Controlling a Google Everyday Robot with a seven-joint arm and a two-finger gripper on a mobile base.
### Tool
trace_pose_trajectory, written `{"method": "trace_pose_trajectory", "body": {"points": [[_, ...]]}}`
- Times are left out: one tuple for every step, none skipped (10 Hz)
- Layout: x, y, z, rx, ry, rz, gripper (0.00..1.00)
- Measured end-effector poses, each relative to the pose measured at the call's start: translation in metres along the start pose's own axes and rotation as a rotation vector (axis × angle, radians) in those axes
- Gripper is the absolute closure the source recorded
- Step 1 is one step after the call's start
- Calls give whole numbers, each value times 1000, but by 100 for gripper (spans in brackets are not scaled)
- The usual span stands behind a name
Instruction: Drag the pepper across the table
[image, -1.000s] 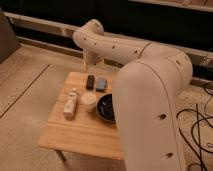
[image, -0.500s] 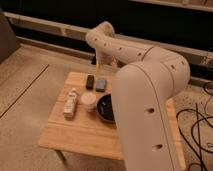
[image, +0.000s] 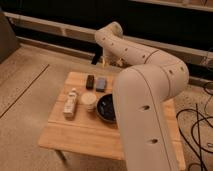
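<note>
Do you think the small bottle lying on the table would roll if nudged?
The bottle lies on its side, so a push may roll it. Small, so probably light. The claw hangs near the far edge of the table.

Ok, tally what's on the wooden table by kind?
Blocks: 2, small black block, grey-blue block
Bowls: 1, dark round bowl
Cups: 1, cream round cup
Bottles: 1, white bottle lying flat
Orange-red pepper: 0 in view
Total: 5
The gripper hangs near the light plank-wood table's far edge.
</note>
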Motion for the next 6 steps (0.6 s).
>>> {"method": "trace_pose_trajectory", "body": {"points": [[0,-4,9,-14,7,11,35],[2,-8,21,-25,20,18,35],[5,-11,33,-32,37,19,35],[8,-12,45,-38,56,17,35],[11,-12,56,-48,76,16,35],[13,-13,68,-54,97,15,35]]}}
